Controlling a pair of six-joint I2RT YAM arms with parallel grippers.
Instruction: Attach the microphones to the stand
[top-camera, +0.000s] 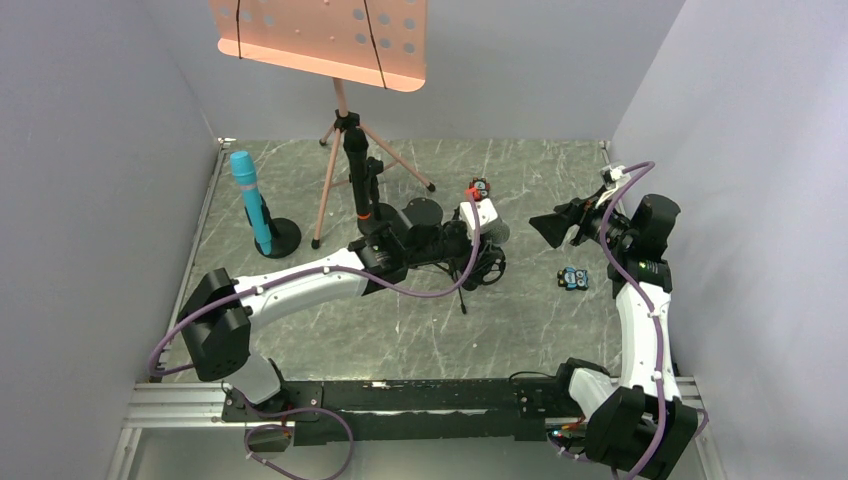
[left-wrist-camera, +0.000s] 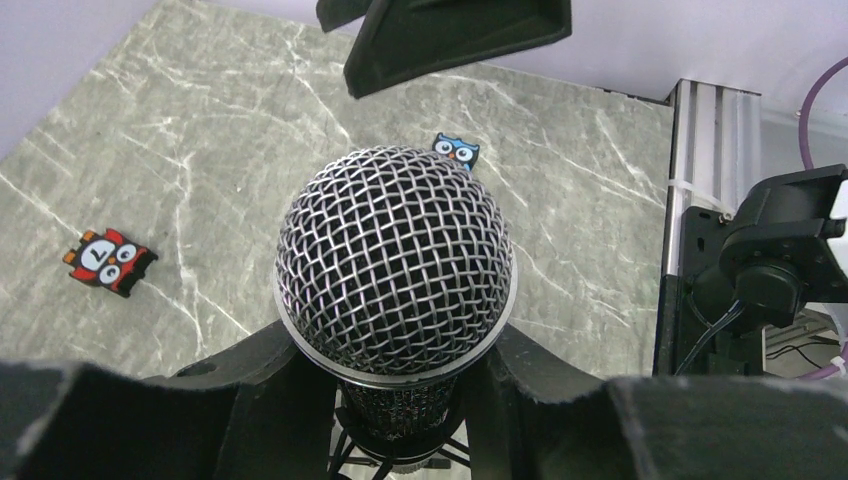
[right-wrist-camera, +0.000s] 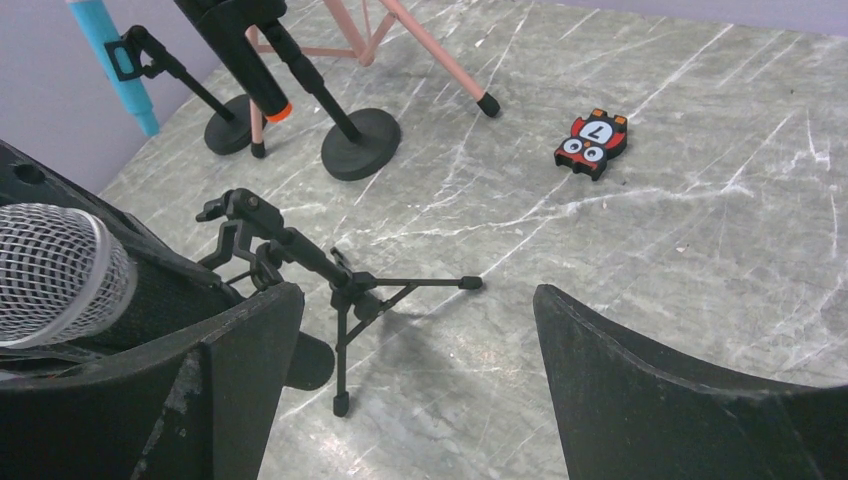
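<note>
Counting across the grey marble desk (top-camera: 520, 330): three microphones, three black stands, two owl-shaped toy blocks. The cyan-blue stick microphone (top-camera: 248, 195) stands nearly upright in a round-based stand (top-camera: 275, 238) at the back left. The black stick microphone with an orange end ring (top-camera: 359, 175) stands upright in a second round-based stand (right-wrist-camera: 360, 145), ring end down. The left arm is stretched high across the middle. Its left hand (left-wrist-camera: 400, 400) is clamped on the black microphone with a silver mesh head (left-wrist-camera: 395, 260), fingers (left-wrist-camera: 250, 400) pressed to the body just under the head. That microphone sits roughly upright, head uppermost, its long axis running down between the fingers, near the small black tripod stand (right-wrist-camera: 340, 290). The right hand (right-wrist-camera: 420, 400) hovers facing it, spread wide, holding nothing. The red block (top-camera: 480, 187) lies toward the back. The blue block (top-camera: 571, 278) lies near the right arm.
</note>
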